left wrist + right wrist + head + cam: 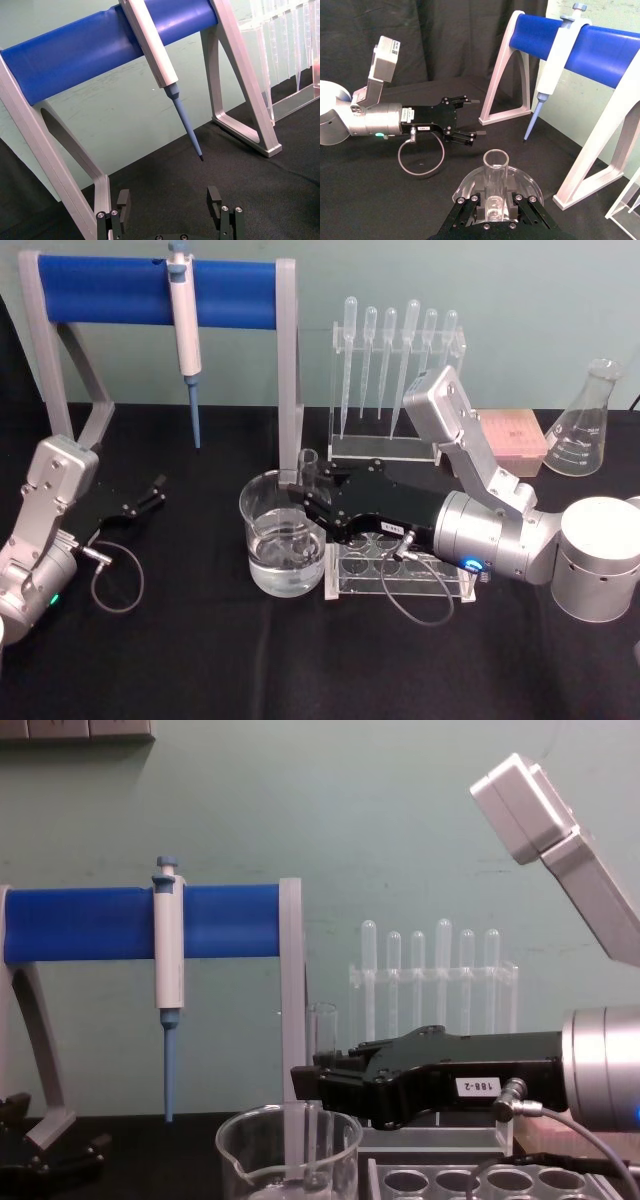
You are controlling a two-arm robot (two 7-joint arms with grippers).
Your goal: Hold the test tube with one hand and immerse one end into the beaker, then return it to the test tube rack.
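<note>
A pale green wall stands behind a worktop (200, 660) draped in black cloth. The biggest thing on it is a grey stand with a thick blue bar (110, 292) at back left. A white pipette with a blue tip (184, 330) hangs from the bar.

The right arm reaches in from the right. The right gripper (310, 498) sits over the far right side of the beaker, its fingers clamped on the test tube. The left gripper (152, 492) rests low at the left, well apart from the glassware, its fingers spread.

At the back stands a clear rack of plastic droppers (395, 370), their bulbs upward. A glass flask (585, 425) sits at far right, with a pink box (512, 440) beside it.

The clear test tube rack (440, 585) lies under the right wrist, touching or just beside the beaker.

The beaker (262, 535) holds clear liquid low down.

The test tube (308, 465) is upright, its open rim above the fingers and its lower part inside the beaker. I cannot tell whether its end reaches the liquid.
</note>
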